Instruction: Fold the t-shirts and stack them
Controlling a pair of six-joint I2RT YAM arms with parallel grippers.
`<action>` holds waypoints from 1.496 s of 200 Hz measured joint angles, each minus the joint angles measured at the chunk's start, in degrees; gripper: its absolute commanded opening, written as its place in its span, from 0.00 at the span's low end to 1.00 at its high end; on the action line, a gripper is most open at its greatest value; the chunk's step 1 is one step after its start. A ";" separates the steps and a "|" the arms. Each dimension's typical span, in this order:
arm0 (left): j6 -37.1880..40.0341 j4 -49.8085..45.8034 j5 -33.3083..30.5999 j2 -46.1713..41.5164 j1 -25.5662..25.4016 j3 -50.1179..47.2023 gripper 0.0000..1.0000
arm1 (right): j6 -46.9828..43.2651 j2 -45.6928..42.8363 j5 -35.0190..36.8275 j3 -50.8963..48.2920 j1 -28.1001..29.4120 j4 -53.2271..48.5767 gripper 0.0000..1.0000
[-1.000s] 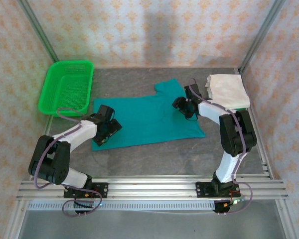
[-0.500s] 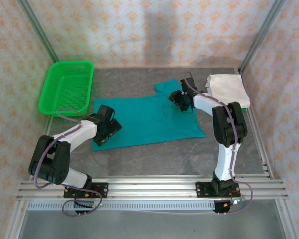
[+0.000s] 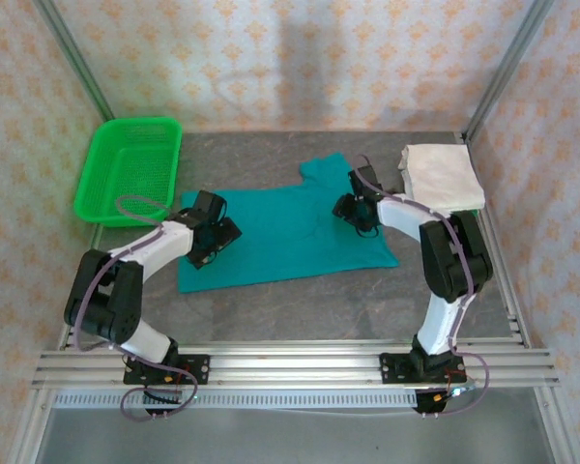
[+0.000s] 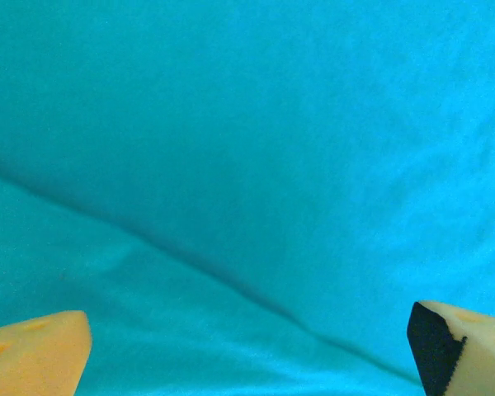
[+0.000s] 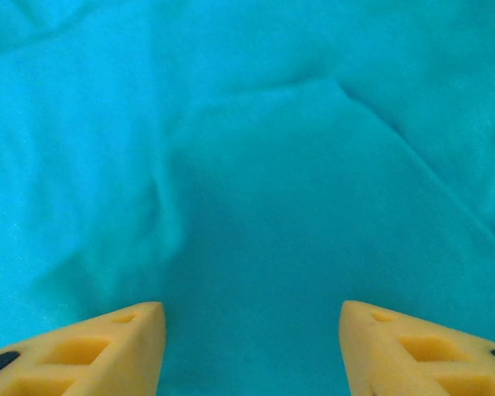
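A teal t-shirt (image 3: 280, 232) lies folded in half lengthwise across the middle of the table, plain side up. My left gripper (image 3: 213, 235) hovers over its left part, jaws wide open above smooth teal cloth (image 4: 247, 165) with one diagonal crease. Over the shirt's right part near the sleeve hangs my right gripper (image 3: 353, 208), also open; between its yellow fingertips (image 5: 107, 346) lies wrinkled teal cloth (image 5: 256, 206). A folded white shirt (image 3: 441, 174) rests at the back right corner.
A green plastic mesh basket (image 3: 130, 166) stands at the back left. Metal frame posts and patterned walls enclose the grey table (image 3: 300, 300). The aluminium rail with the arm bases runs along the near edge.
My left gripper has moved up and slightly right over the shirt's left part. The right gripper swung toward the sleeve and came back a little; the shirt lies unchanged.
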 measured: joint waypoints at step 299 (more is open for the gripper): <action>4.17 -12.37 -15.32 13.18 0.83 27.89 0.79 | -9.31 -24.11 1.88 -9.66 2.14 -0.85 0.63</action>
